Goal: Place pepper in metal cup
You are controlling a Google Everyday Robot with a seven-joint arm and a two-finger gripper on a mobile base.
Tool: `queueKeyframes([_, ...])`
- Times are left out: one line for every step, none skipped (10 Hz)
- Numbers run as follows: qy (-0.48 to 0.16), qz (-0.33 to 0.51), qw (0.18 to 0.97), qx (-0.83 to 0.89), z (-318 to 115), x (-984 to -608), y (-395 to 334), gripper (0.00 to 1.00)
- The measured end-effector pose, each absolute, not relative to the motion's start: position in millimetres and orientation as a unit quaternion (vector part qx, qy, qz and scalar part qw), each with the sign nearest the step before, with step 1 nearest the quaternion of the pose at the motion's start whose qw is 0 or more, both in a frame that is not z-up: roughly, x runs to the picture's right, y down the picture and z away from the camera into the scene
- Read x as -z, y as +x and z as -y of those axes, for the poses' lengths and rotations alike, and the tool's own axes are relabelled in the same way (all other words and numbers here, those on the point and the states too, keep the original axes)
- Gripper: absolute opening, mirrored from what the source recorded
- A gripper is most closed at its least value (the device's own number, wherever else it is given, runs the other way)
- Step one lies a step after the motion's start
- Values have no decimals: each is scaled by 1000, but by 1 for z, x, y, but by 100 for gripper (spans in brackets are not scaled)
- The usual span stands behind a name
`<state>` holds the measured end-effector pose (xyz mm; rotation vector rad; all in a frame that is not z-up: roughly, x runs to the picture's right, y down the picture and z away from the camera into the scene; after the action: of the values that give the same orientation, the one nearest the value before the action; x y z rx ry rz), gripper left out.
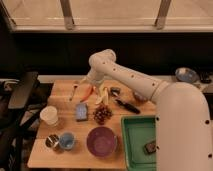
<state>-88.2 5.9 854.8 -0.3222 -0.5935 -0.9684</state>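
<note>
The pepper (87, 93), slender and red-orange, lies on the wooden table (60, 92) near its back edge. My gripper (81, 87) hangs right over it, pointing down, open, with one thin finger (74, 92) left of the pepper. Whether a finger touches the pepper I cannot tell. The metal cup (52, 142), small and shiny with a dark inside, stands at the table's front left corner, beside the light blue cup (66, 141).
A white cup (49, 115), a blue packet (81, 112) and dark grapes (102, 114) lie between pepper and metal cup; a purple bowl stands right of the metal cup. A yellow-white fruit (102, 93) and a black tool (127, 106) sit right of the pepper. A green tray (132, 145) fills the front right.
</note>
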Motion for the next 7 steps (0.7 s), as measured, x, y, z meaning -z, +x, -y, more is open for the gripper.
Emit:
queueKeyframes([-149,284,826,463,-8,-859,-101,80])
queueKeyframes([-148,287,825,465,-9,-860,-105,80])
queueKeyframes([-147,287,824,466,-10,-862,-104,80])
queueKeyframes([-147,289,823,467,-12,-864,-106,80])
queueKeyframes([-147,292,822,467,-14,-866,-108,80])
queueKeyframes([-147,297,821,465,-17,-871,-111,80])
queueKeyframes([-147,300,821,463,-19,-877,-111,80])
